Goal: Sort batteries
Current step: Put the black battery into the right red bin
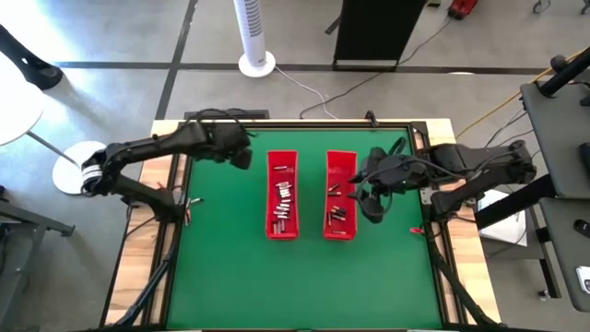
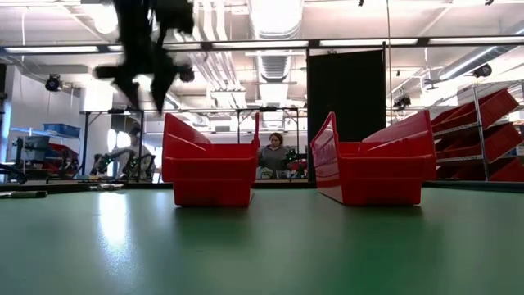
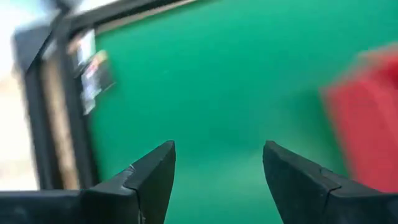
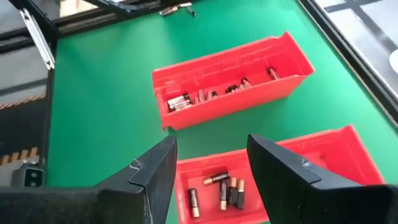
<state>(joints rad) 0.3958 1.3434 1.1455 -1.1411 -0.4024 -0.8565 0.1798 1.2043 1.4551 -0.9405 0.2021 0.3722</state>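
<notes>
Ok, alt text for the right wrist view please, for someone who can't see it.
Two red trays lie on the green table: the farther tray holds a scattered row of batteries, and the nearer tray holds a small cluster of batteries. The right pincer hangs open, empty, over the nearer tray.

**Two arms reach in from opposite sides, both sets of fingers parted**

The left arm (image 1: 152, 152) stretches in from the nine o'clock edge, elbow bent low, wrist angled toward two o'clock. Its left gripper (image 1: 241, 155) hangs in the air at about ten o'clock from centre; in its wrist view the two dark fingers (image 3: 152, 177) stand wide apart with nothing between them. The right arm (image 1: 479, 166) comes in from three o'clock, forearm running toward nine o'clock. The right gripper (image 1: 371, 205) points down toward nine o'clock, its fingers (image 4: 152, 171) spread with an empty gap between them.
</notes>
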